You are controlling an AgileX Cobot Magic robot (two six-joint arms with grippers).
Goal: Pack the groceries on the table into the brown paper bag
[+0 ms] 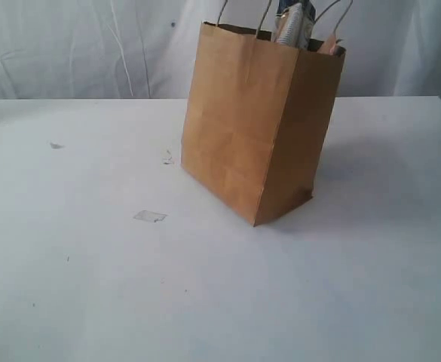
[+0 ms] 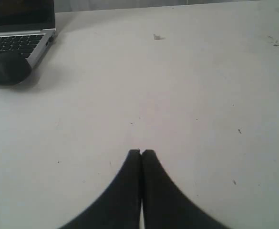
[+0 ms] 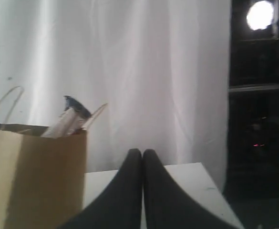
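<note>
The brown paper bag [image 1: 258, 121] stands upright on the white table [image 1: 92, 286], its string handles up. A long printed packet [image 1: 294, 23] and a brown corner poke out of its top; the other groceries are hidden. In the right wrist view the bag [image 3: 34, 176] is beside my right gripper [image 3: 142, 152], which is shut on nothing and held apart from it, with the packet [image 3: 67, 121] sticking out. My left gripper [image 2: 141, 152] is shut and empty over bare table [image 2: 177, 95]. Neither gripper appears in the exterior view.
A small pale flat scrap [image 1: 150, 217] lies on the table left of the bag, with a few dark specks. A laptop [image 2: 15, 28] and a dark mouse [image 2: 8, 69] sit at the table edge in the left wrist view. White curtains hang behind.
</note>
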